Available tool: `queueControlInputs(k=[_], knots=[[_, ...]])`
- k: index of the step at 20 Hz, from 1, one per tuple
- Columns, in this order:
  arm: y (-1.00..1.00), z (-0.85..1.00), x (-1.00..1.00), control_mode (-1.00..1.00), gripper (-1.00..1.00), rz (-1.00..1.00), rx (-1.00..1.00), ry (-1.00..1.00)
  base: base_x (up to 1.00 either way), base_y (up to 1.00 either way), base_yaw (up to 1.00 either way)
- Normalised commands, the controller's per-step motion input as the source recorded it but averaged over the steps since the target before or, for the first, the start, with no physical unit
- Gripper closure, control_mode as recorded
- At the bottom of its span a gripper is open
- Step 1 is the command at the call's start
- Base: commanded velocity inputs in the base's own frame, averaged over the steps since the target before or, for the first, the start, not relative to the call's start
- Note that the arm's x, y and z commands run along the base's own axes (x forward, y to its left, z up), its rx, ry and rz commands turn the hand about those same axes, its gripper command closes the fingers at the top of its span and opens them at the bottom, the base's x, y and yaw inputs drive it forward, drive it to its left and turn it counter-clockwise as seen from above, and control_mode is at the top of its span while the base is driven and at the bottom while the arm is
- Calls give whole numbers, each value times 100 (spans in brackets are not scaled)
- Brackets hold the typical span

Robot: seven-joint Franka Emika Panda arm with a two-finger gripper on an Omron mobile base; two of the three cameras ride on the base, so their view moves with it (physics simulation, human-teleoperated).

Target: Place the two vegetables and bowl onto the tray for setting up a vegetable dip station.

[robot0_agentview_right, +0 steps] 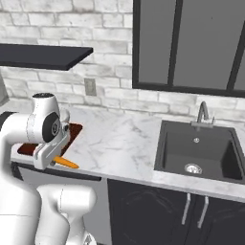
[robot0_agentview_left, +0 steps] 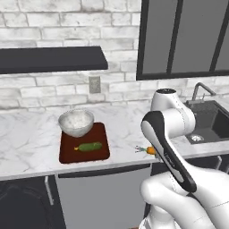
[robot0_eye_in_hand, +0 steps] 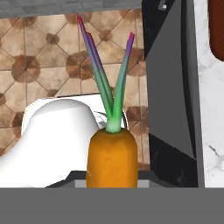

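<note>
**Carrot in hand, tray still short one vegetable**

Tray (robot0_agentview_left: 84, 154) near the counter's (robot0_agentview_left: 31, 143) front edge: bowl (robot0_agentview_left: 76, 122) on its far end, cucumber (robot0_agentview_left: 90, 146) lying in front of it. Carrot (robot0_eye_in_hand: 112, 157) off the front edge, pinched in narrowed jaws of the gripper (robot0_agentview_right: 56, 154). Likely light, stiff and smooth; best held mid-body, clear of the flimsy leaves.

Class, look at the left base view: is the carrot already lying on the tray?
No. The carrot sits right of the tray, beside the arm; the tray holds the bowl and cucumber.
</note>
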Motion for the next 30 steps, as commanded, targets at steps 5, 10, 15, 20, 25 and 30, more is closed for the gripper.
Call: queueControlInputs(k=[5, 10, 15, 20, 25, 30], knots=[[0, 0, 0, 100, 100, 0, 0, 0, 1, 72, -5], [0, 0, 0, 100, 100, 0, 0, 0, 9, 62, -2], [0, 0, 0, 100, 100, 0, 0, 0, 21, 48, 0], [0, 0, 0, 100, 100, 0, 0, 0, 27, 24, 5], [0, 0, 0, 100, 100, 0, 0, 0, 29, 20, 0], [0, 0, 0, 100, 100, 0, 0, 0, 31, 24, -11]])
